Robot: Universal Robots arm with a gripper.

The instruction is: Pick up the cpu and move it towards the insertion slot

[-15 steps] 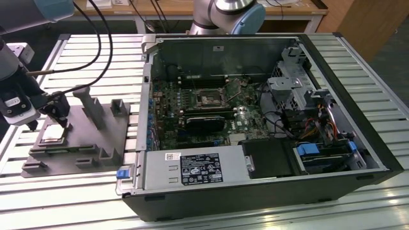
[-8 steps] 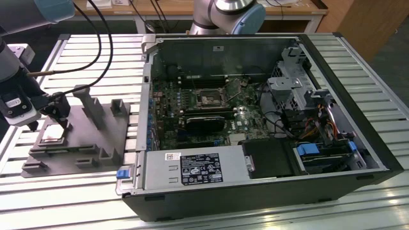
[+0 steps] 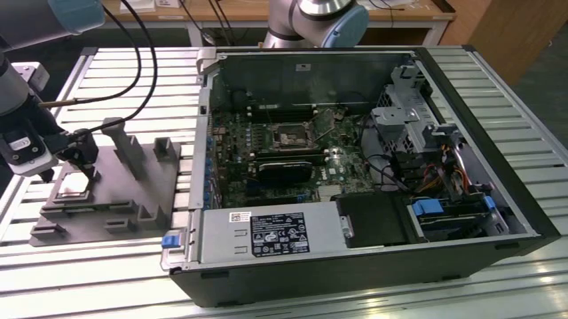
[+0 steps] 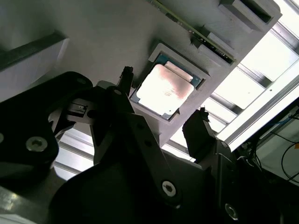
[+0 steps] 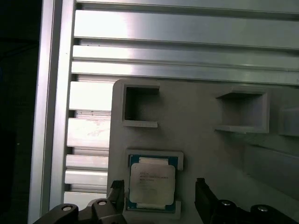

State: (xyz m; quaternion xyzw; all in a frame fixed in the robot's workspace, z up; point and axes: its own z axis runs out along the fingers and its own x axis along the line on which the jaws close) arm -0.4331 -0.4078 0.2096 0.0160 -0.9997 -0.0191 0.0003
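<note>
Two fingers (image 4: 125, 79) of the gripper (image 4: 163, 95) stand apart, one on either side of the cpu (image 4: 164, 89). The cpu lies flat in its pocket on the grey fixture (image 3: 133, 196). It's well apart from the insertion slot (image 3: 291, 136) inside the open PC case (image 3: 355, 279).

Cut off at the picture's edge in the first wrist view: the jaws' bases and the grey fixture block (image 5: 201, 154); partly hidden behind the jaws in the exterior view: the cpu (image 3: 71, 187); too small there to make out: the centre of the insertion slot (image 3: 291, 137).
</note>
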